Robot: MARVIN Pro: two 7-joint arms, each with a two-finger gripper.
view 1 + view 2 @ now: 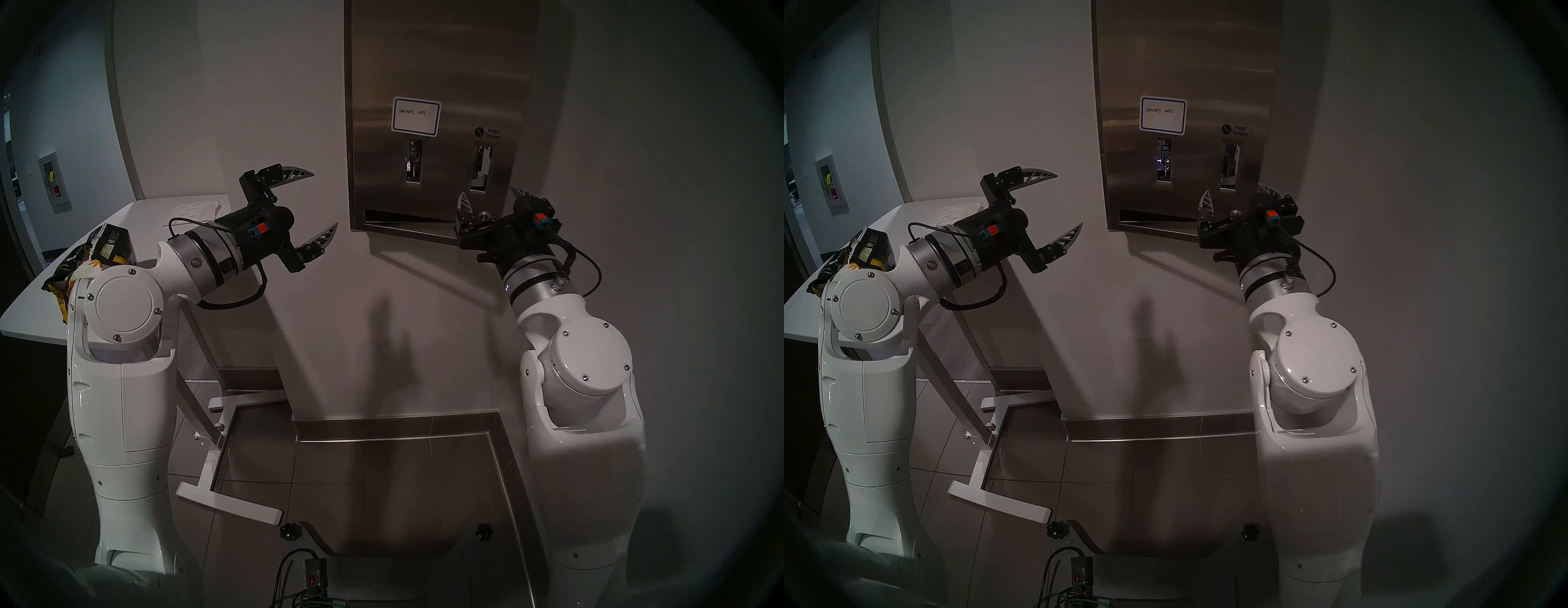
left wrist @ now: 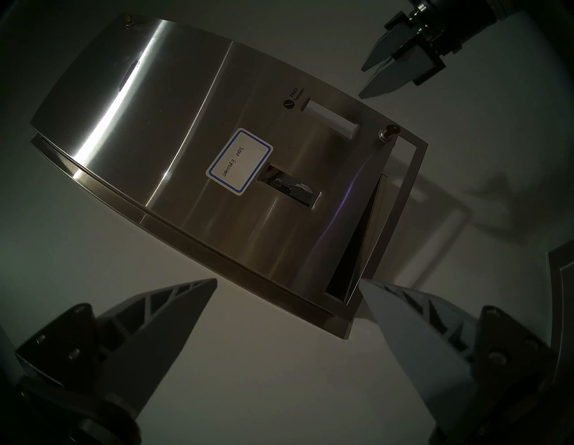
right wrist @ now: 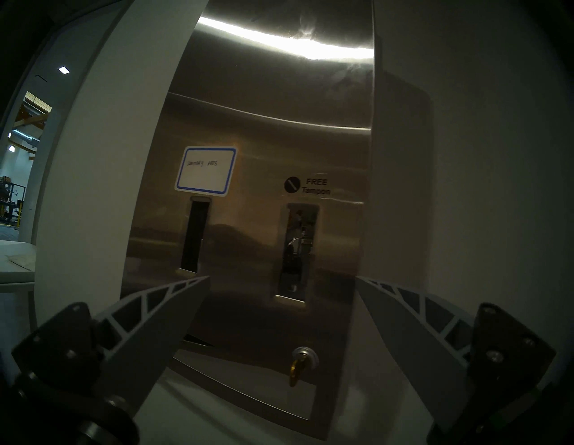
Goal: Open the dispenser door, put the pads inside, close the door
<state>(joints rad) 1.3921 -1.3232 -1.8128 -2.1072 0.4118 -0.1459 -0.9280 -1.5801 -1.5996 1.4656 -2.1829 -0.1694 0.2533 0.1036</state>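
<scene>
The steel dispenser (image 1: pixel 437 63) hangs on the wall with its door (image 1: pixel 382 178) shut, a blue-bordered label (image 1: pixel 415 116) on the front. A small round lock (image 3: pixel 306 357) with a brass key in it sits at the door's lower right corner. My right gripper (image 1: pixel 490 191) is open just in front of that corner, with the lock between and below its fingers (image 3: pixel 161 314). Left of the dispenser, clear of it, my left gripper (image 1: pixel 323 199) is open and empty. One daisy-print pad (image 1: pixel 87 269) peeks from a torn bag behind my left elbow.
A white table (image 1: pixel 25 305) stands at the left against the wall, carrying the black-and-yellow bag (image 1: pixel 106 246) and a flat white sheet (image 1: pixel 199 210). Its white foot (image 1: pixel 229 505) reaches across the tiled floor. A wall runs close along my right arm.
</scene>
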